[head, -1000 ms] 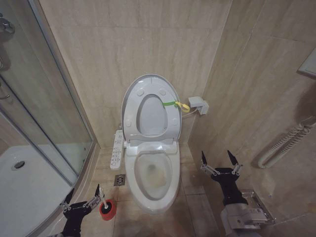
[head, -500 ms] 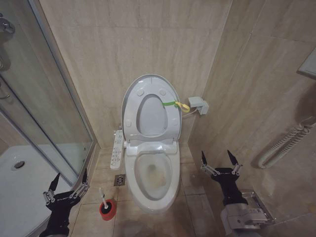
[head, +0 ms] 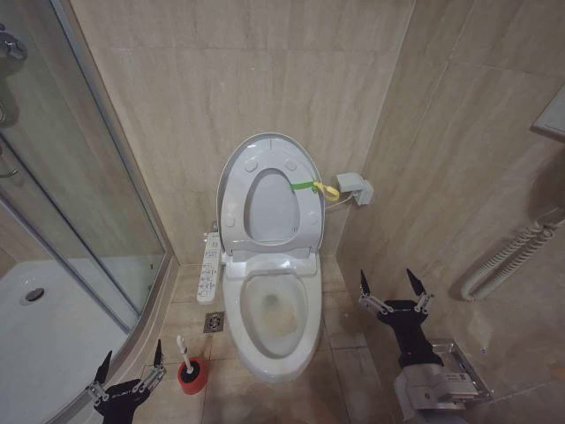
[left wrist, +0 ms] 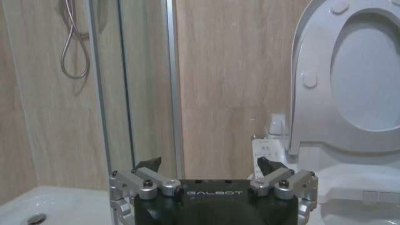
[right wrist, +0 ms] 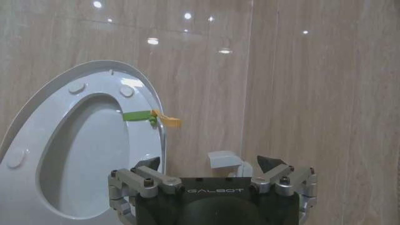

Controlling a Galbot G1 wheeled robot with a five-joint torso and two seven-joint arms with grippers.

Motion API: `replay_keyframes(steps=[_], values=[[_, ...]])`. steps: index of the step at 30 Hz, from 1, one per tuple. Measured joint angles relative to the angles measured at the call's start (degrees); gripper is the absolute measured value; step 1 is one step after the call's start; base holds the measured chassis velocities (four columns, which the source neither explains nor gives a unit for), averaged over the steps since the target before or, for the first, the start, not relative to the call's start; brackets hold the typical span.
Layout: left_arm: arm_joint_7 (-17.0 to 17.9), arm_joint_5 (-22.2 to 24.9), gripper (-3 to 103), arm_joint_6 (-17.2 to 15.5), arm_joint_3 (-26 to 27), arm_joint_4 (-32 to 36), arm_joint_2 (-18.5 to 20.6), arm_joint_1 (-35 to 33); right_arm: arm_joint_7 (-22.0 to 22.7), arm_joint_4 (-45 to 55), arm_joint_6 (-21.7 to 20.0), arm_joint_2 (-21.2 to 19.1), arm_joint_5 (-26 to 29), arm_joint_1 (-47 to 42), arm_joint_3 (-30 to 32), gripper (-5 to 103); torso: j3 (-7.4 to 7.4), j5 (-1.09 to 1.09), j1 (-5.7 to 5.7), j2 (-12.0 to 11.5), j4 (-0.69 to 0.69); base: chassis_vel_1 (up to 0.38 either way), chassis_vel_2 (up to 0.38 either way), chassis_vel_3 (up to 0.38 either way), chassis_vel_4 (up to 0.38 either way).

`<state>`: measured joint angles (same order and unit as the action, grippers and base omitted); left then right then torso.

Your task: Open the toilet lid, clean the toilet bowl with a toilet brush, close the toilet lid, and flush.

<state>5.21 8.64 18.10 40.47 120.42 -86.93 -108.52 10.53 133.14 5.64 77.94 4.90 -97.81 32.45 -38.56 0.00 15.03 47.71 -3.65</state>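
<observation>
Left gripper [head: 131, 364]: fingers spread wide apart, nothing between them. It sits low at the near left of the floor, tips pointing up, just beside the red cup holder [head: 192, 377] on the side toward the shower. Not touching the holder or the brush. From its own wrist camera the left gripper [left wrist: 209, 165] faces the shower glass frame [left wrist: 172, 89] and the wall, with the raised lid off to one side.

Right gripper [head: 395, 284]: fingers also spread wide, empty. It stands upright to the right of the toilet, near the right wall, apart from the bowl. In the right wrist view the gripper [right wrist: 209, 164] looks toward the upright lid and the tiled wall behind.

Toilet brush [head: 184, 352]: standing in the red cup holder on the floor, left of the bowl's front, thin white handle sticking up and leaning slightly. Bristle head hidden inside the cup.

Toilet lid [head: 234, 181]: raised, leaning back against the wall, with the ring seat [head: 305, 212] up against it. The yellow-green loop [head: 316, 187] hangs off the right edge of the lid.

Toilet bowl [head: 240, 314]: open, yellowish-brown staining visible inside toward the bottom.

Surroundings: white control panel [head: 210, 268] at the left side of the toilet; floor drain [head: 213, 322] between brush holder and bowl; shower tray [head: 53, 336] behind the glass on the left; white coiled cord on the right wall.
</observation>
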Motion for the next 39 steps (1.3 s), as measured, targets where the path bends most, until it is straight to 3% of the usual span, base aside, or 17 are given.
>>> replay_keyframes(steps=[8,19,20,24,39], values=[[-0.5,0.1,100,2.2,0.0,-5.0,0.3,1.2,0.0,0.0,0.0,0.0,0.0,0.0,0.0,100,0.00,0.02,0.00,0.0,0.01,0.000,0.000,0.000,0.000],[-3.5,1.5,100,8.8,0.4,-21.5,1.5,6.6,0.0,0.0,0.0,0.0,0.0,0.0,0.0,100,0.00,0.00,0.00,0.0,0.00,0.000,0.000,0.000,0.000],[-3.8,1.7,94,9.6,0.4,-23.5,1.6,7.2,0.0,0.0,0.0,0.0,0.0,0.0,0.0,100,0.00,0.00,0.00,0.0,0.00,0.000,0.000,0.000,0.000],[-4.9,2.2,94,11.9,0.5,-29.2,2.0,9.1,0.0,0.0,0.0,0.0,0.0,0.0,0.0,100,0.00,0.00,0.00,0.0,0.00,0.000,0.000,0.000,0.000],[-7.2,1.9,92,18.9,1.0,-46.0,2.5,16.5,0.0,0.0,0.0,0.0,0.0,0.0,0.0,100,0.00,-0.01,0.00,0.0,0.00,0.000,0.000,0.000,0.000]])
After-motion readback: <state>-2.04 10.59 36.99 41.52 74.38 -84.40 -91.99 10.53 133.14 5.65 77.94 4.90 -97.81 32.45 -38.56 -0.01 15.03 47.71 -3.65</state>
